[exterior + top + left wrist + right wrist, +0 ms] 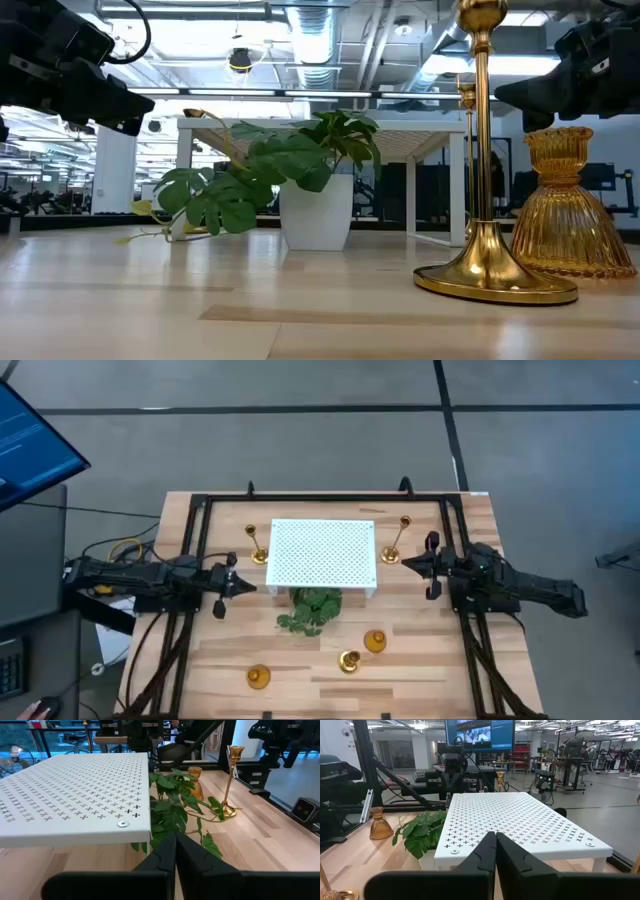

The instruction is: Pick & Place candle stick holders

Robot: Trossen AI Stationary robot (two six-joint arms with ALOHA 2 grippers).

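Note:
Five gold holders stand on their bases on the wooden table. One tall holder (258, 545) is left of the white perforated platform (323, 555), one (395, 543) is right of it, and one (349, 660) is nearer the front. Two short amber holders (375, 641) (259, 677) stand near the front. My left gripper (249, 587) is shut and empty, left of the platform's near corner. My right gripper (405, 563) is shut and empty, beside the right tall holder's base. The left wrist view shows a tall holder (230, 780) and a short one (195, 780).
A green leafy plant (312, 610) in a white pot (316, 210) stands just in front of the platform. A black frame (300, 497) runs around the table's far and side edges. A monitor (25, 445) stands off the table at the left.

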